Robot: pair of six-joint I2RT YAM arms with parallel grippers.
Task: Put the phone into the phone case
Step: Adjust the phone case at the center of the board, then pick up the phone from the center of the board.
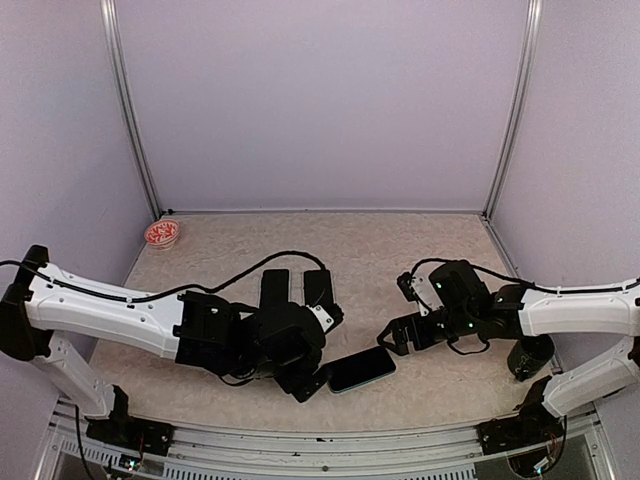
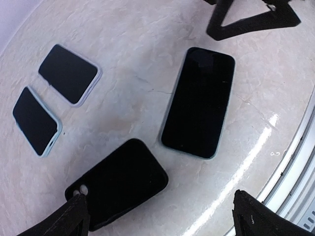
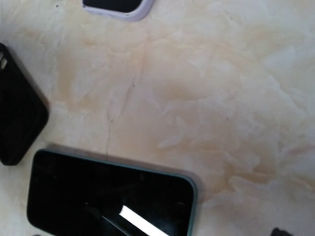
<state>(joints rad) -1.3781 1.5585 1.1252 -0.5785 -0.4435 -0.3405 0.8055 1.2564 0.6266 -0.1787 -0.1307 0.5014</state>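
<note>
fully spread fingers (image 2: 71,219), both pairs empty

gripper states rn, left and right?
left gripper: open, holding nothing, over the black phone case.
right gripper: open, holding nothing, above the phone.

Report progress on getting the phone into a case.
Done: nothing visible yet. The phone lies screen-up on the table, apart from the black case. In hand: nothing; both arms' jaws stand open and empty, the left ones above these two things. Left: pick up the phone and seat it in a case.
</note>
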